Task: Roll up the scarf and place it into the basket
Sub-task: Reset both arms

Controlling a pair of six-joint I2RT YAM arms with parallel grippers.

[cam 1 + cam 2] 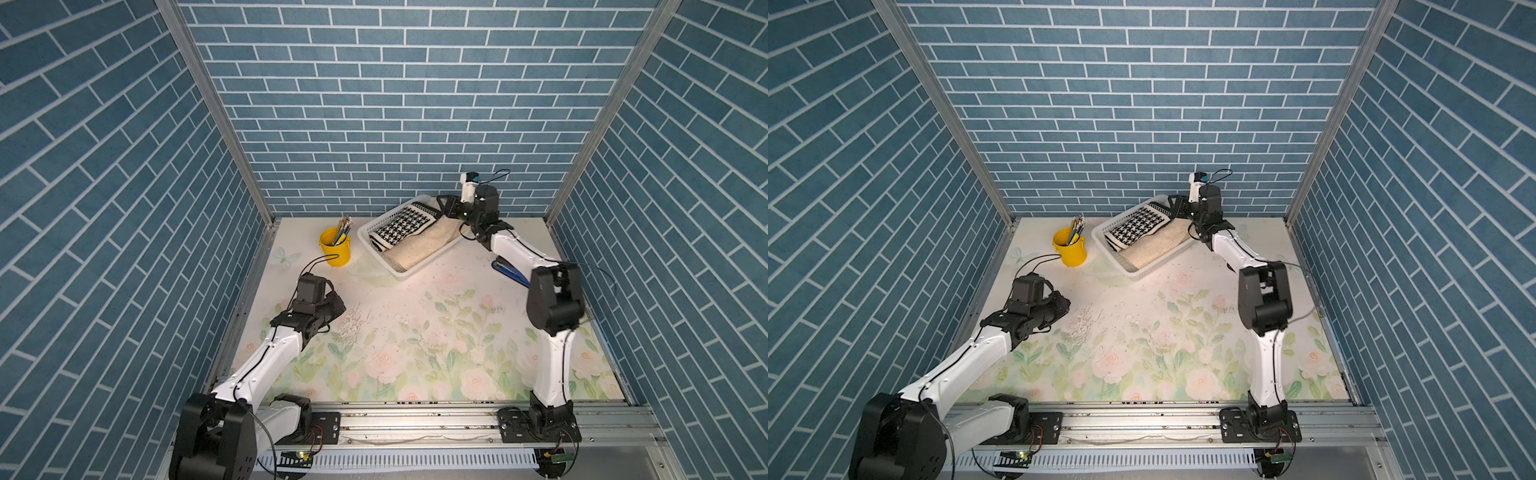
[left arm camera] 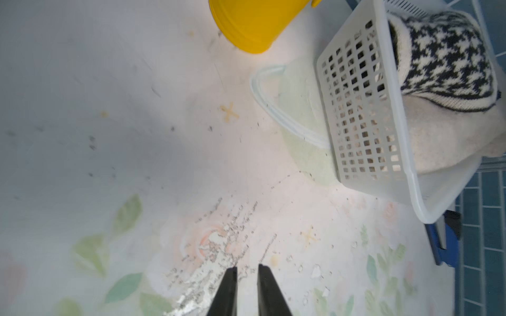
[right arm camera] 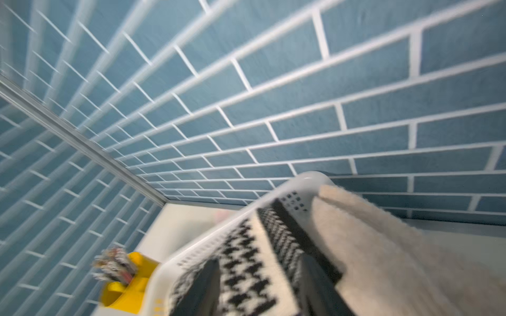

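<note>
The scarf (image 1: 403, 227) (image 1: 1138, 227), a black-and-white houndstooth roll, lies in the white perforated basket (image 1: 374, 250) (image 1: 1105, 245) at the back of the table, on top of a beige cloth (image 1: 419, 250). My right gripper (image 1: 444, 206) (image 1: 1173, 205) is at the far end of the basket. In the blurred right wrist view it (image 3: 260, 261) is open, both fingers above the scarf (image 3: 254, 262), clear of it. My left gripper (image 1: 338, 306) (image 2: 247, 266) hovers over the bare table at the left. Its jaws stand a narrow gap apart, with nothing between them.
A yellow bucket (image 1: 336, 248) (image 2: 252, 24) holding brushes stands left of the basket (image 2: 361, 109). A clear plastic piece (image 2: 273, 115) lies against the basket's near side. A blue stapler-like thing (image 1: 509, 270) lies under the right forearm. Blue brick walls close in the back and sides.
</note>
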